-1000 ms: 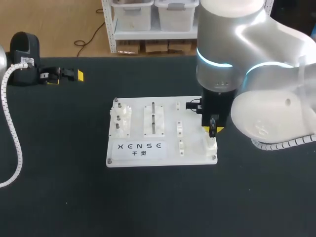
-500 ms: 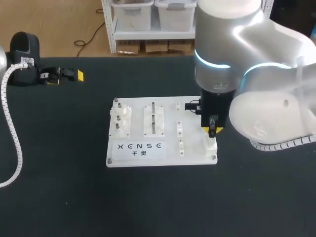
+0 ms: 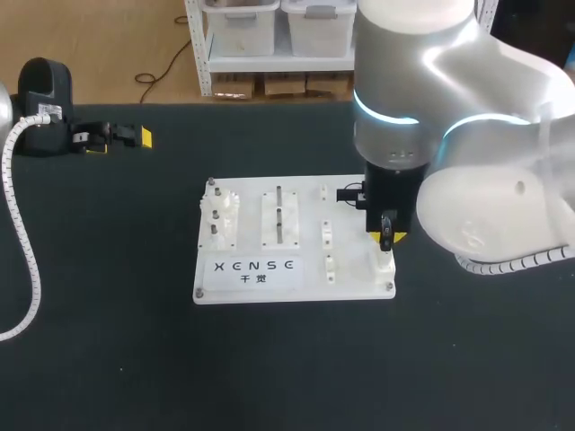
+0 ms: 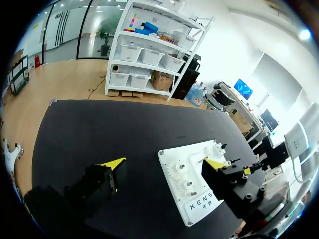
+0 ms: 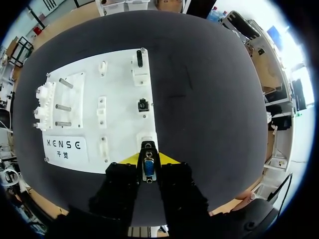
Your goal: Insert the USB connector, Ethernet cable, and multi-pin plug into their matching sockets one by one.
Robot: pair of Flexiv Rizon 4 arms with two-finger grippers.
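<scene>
A white board [image 3: 295, 269] lies mid-table. My right gripper [image 3: 387, 237] hangs over its near right corner, shut on the multi-pin plug [image 5: 148, 169], a small blue-faced metal connector held upright between the yellow tips of that gripper [image 5: 148, 160]. Just ahead of the plug sits a white socket block [image 5: 147, 140]. Further along the same edge are a black square socket [image 5: 143, 105] and a black part standing in a white holder [image 5: 139, 59]. My left gripper [image 3: 121, 137] rests far off at the table's back left, and in its own wrist view this gripper [image 4: 164, 164] is open and holds nothing.
The board also carries white gears [image 3: 218, 215] at its left, a plate with metal pegs [image 3: 279, 218] and small white clips [image 3: 328, 235]. A corrugated white hose [image 3: 20, 242] from my left arm curves across the left of the dark table.
My right arm's upper body has edged slightly to the left; its gripper stays over the same corner of the board with the plug. The left arm has not moved.
</scene>
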